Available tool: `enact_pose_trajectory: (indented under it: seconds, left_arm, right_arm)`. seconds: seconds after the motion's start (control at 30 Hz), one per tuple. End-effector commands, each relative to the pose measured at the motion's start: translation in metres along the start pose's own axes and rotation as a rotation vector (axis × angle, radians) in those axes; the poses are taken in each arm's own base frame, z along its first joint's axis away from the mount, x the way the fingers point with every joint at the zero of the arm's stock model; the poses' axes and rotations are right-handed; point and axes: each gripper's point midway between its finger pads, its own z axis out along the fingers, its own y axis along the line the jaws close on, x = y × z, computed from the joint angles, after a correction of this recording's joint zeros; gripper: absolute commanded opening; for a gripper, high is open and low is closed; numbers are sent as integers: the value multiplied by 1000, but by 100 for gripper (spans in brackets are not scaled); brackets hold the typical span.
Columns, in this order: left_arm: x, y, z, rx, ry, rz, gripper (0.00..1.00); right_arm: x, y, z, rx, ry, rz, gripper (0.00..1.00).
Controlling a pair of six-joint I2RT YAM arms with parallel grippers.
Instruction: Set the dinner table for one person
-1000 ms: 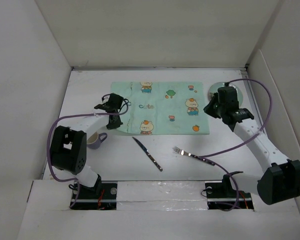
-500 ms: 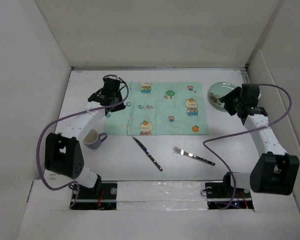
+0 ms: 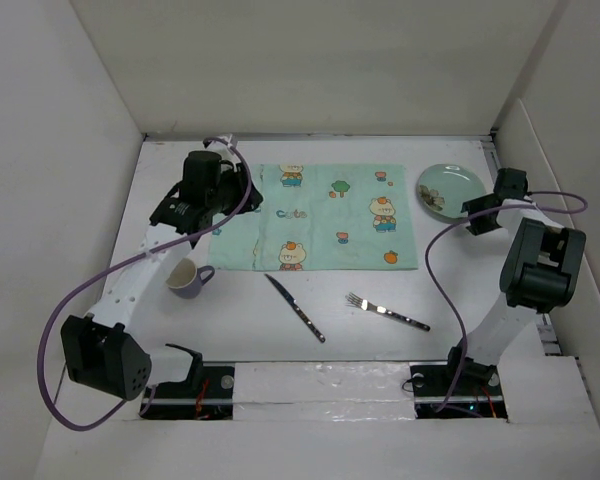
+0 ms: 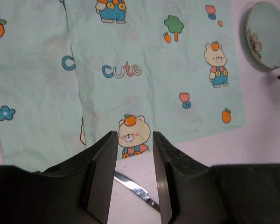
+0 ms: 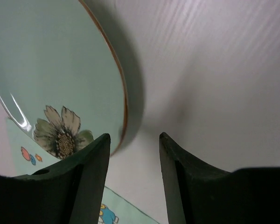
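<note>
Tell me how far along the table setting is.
Done: the placemat lies spread on the table. In hand: the right jaws stand open beside the plate, holding nothing. To do: plate, knife, fork and cup all sit off the placemat.

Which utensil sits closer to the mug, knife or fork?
The knife, lying diagonally just off the near edge of the placemat, right of the mug. The fork lies farther right, beyond the knife.

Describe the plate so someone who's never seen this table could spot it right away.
Find the mint-green cartoon placemat on the white table. Just off its far right corner lies a pale-green plate. It alone is flat and round, with a flower painted inside.
</note>
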Motion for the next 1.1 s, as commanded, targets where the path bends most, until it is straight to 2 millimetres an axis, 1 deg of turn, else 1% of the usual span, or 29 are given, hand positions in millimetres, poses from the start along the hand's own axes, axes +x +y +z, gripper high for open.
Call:
enact_pose_trajectory:
  seconds: [0.0, 0.03, 0.07, 0.1, 0.17, 0.2, 0.3, 0.43, 0.5, 0.53, 0.57, 0.6, 0.63, 0.67, 0.7, 0.73, 0.77, 0.8, 0.83, 0.87, 0.9, 1.0, 1.03, 1.07]
  left_arm:
    - [13, -7, -11, 67, 22, 35, 33]
    - [15, -6, -11, 64, 23, 38, 34]
    - [16, -6, -13, 64, 22, 41, 33]
    - [15, -5, -14, 60, 20, 46, 33]
    - [13, -5, -15, 59, 14, 55, 33]
    - [9, -4, -16, 51, 2, 61, 33]
    - [1, -3, -16, 45, -13, 59, 34]
    - [-16, -8, -19, 55, -50, 60, 33]
    - [-17, -8, -16, 55, -50, 60, 34]
    - [-20, -6, -16, 52, -55, 55, 33]
    - [-19, -6, -14, 51, -53, 53, 33]
    - [-19, -6, -14, 53, -51, 52, 33]
    - [-21, -4, -14, 49, -57, 48, 33]
    - [-22, -4, -15, 50, -60, 50, 32]
    - [-23, -4, -16, 48, -67, 52, 32]
    - [-27, 0, -18, 21, -87, 53, 32]
    - [-30, 2, -21, 8, -102, 63, 32]
    - [-33, 7, -24, -8, -115, 60, 32]
    - [-34, 10, -25, -25, -128, 63, 32]
    - [-36, 10, -28, -28, -139, 71, 32]
    - [-35, 12, -29, -34, -140, 74, 32]
    - [-32, 14, -31, -40, -144, 80, 31]
    - [-29, 15, -29, -39, -138, 79, 31]
    - [-27, 16, -28, -41, -133, 79, 31]
  right_arm:
    - [-35, 38, -2, -44, -84, 22, 52]
    - [-32, 32, 2, -4, -66, 18, 52]
    - [-30, 27, 13, 27, -54, 17, 51]
    - [-33, 31, 14, 24, -55, 19, 51]
    - [-28, 26, 21, 51, -33, 23, 51]
    - [-24, 22, 24, 75, -15, 38, 51]
    - [-23, 19, 23, 90, -16, 58, 50]
    - [-17, 15, 23, 107, 11, 81, 50]
    - [-13, 15, 26, 127, 15, 69, 49]
    - [-11, 10, 27, 161, 32, 63, 48]
    - [-19, 19, 27, 159, 18, 63, 42]
    - [-16, 21, 28, 171, 28, 43, 41]
    - [-11, 11, 34, 224, 50, 36, 40]
    - [-13, 20, 33, 219, 43, 29, 39]
    - [-13, 19, 34, 238, 46, 39, 39]
    - [-6, 9, 37, 289, 73, 38, 38]
    - [-6, 7, 39, 304, 77, 40, 39]
    - [-11, 15, 38, 296, 69, 44, 39]
    - [-10, 13, 38, 315, 76, 43, 39]
    - [-10, 10, 42, 331, 74, 42, 39]
    - [-11, 18, 41, 323, 68, 41, 39]
    - [-7, 14, 40, 355, 84, 70, 40]
    - [-6, 13, 40, 357, 88, 74, 38]
    - [-5, 13, 40, 357, 88, 79, 30]
